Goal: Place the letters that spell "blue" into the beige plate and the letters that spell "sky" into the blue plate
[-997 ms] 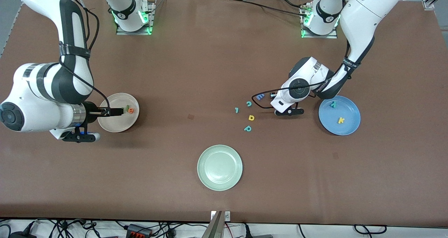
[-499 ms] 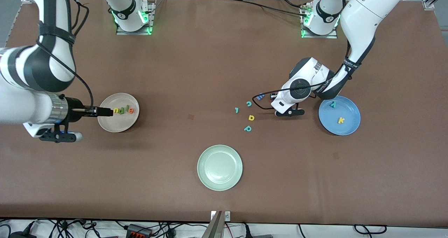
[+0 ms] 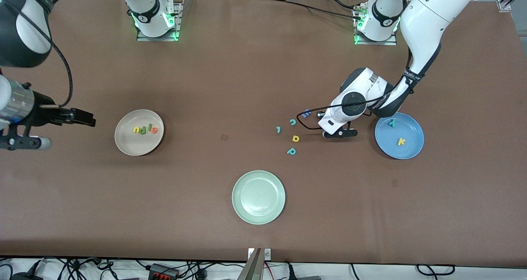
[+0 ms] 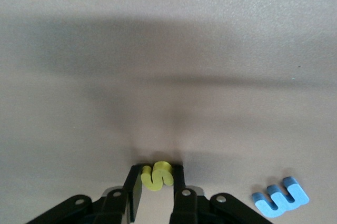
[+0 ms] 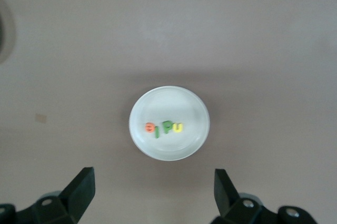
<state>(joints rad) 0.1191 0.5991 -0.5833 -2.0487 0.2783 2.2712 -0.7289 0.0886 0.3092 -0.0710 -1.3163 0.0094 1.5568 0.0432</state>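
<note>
A: We log the beige plate (image 3: 123, 142) first. It carries four letters in a row: yellow u (image 3: 136, 129), green b (image 3: 142, 130), thin green l (image 3: 148, 129), orange e (image 3: 153, 129). In our judgement "blue" is done.

B: Agreed. The right gripper (image 3: 91, 120) hangs over bare table just off the plate, toward the right arm's end, fingers spread wide and holding nothing. In the right wrist view both fingers (image 5: 81, 188) stand well apart with the plate between them, farther off. We read this arm as moving away from the plate.

A: Blue plate (image 3: 413, 146) holds the teal y (image 3: 392, 123) and yellow k (image 3: 400, 141), apart from each other. So "sky" lacks its s.

B: The s (image 4: 157, 175) is at the left gripper (image 4: 157, 184). The left wrist view shows it upright between the two pads, one at each side. The pads look to be on it or very nearly; we cannot tell whether the grip is firm.

A: Where does that put it on the table?

B: Low by the loose letters, near the blue E (image 4: 280, 199), which lies just beside the fingers, untouched. In the front view the left wrist hides the s.

A: Leftovers to leave alone: teal c (image 3: 292, 122), teal l (image 3: 278, 129), teal p (image 3: 291, 151), one yellow letter (image 3: 295, 138) we cannot read, and the empty green plate (image 3: 239, 208).

B: Judgement: pinching across the letter's thin sides suits so small a piece.
</note>
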